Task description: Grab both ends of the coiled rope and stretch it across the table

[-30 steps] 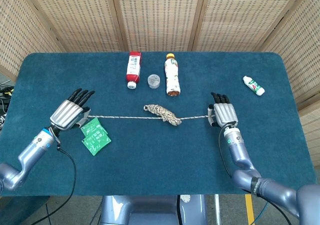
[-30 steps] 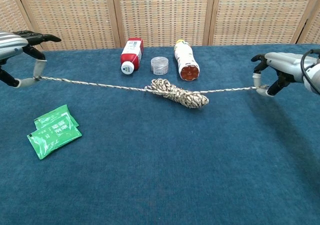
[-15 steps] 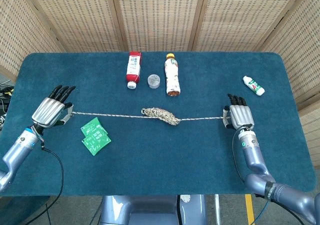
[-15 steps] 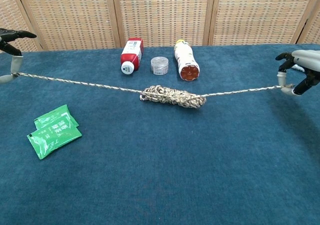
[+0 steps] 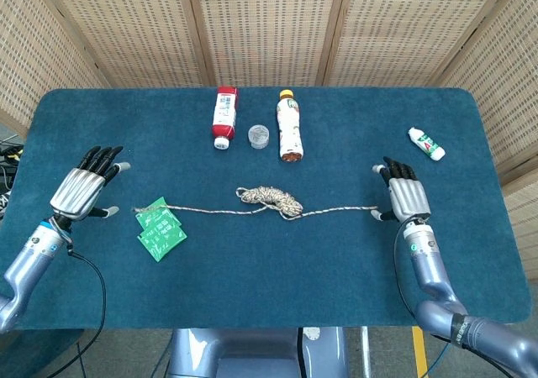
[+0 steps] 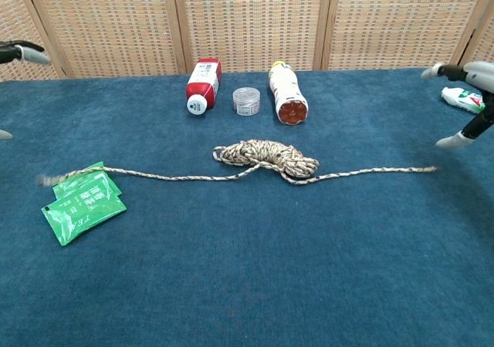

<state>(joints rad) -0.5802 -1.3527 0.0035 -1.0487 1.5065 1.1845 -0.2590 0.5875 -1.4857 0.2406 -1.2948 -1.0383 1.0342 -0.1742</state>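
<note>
Nearest me, two green packets (image 5: 160, 228) lie on the blue table (image 5: 269, 286), and the left end of the rope (image 5: 269, 202) rests across their upper edge. The rope lies slack on the cloth, still bunched in a coil at its middle, its right end just short of my right hand (image 5: 406, 196). My left hand (image 5: 81, 191) and my right both have fingers spread, holding nothing. Farther back lie a red-and-white bottle (image 5: 223, 116), a small clear jar (image 5: 259, 136), a brown drink bottle (image 5: 289, 125) and a small white bottle (image 5: 427, 144).
</note>
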